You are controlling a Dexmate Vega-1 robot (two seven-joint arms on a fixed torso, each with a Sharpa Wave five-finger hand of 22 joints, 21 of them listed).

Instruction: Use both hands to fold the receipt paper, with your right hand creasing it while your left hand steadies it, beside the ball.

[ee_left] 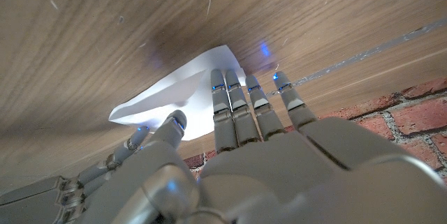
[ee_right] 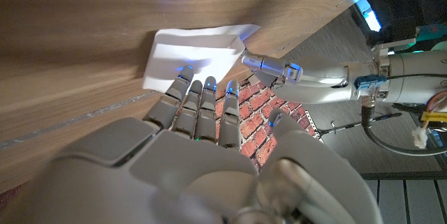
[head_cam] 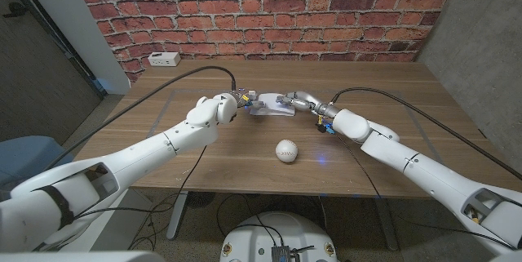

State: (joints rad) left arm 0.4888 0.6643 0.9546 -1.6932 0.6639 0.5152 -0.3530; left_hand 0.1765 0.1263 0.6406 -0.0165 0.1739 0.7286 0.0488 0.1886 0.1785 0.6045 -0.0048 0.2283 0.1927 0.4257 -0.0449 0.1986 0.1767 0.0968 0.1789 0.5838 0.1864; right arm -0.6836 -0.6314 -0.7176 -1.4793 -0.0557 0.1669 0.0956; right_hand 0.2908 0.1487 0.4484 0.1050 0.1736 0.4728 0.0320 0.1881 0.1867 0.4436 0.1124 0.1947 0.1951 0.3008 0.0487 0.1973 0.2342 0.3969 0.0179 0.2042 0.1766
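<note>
Both hands [head_cam: 245, 99] [head_cam: 295, 99] at receipt paper [head_cam: 273, 108]

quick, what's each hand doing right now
Left hand: fingertips press on the paper, not gripping.
Right hand: fingertips hover above the paper, not gripping.

wooden table [head_cam: 245, 168], red brick wall [head_cam: 269, 9] behind, small white box [head_cam: 164, 59] at its far left corner
</note>
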